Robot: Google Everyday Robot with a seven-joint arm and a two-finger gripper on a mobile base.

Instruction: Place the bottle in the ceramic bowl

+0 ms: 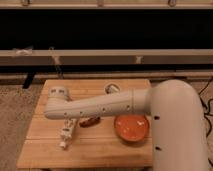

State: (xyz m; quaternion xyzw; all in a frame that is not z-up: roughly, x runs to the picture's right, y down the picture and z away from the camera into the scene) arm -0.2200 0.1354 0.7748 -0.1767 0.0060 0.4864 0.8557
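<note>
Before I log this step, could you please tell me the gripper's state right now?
Gripper: below the arm's left end, down at the white bottle; open, closed or holding cannot be told.

Arm lies across table middle, right to left, blocking straight near-far passage. Gripper at arm's left end, low over far end of bottle. Dark red chili-shaped thing sits between bottle and ceramic bowl, just under arm. Small white cup at far edge, beyond arm. Bulky robot shoulder closes off right side. Open wood: near strip, far left corner, left edge. Bowl open from above.
</note>
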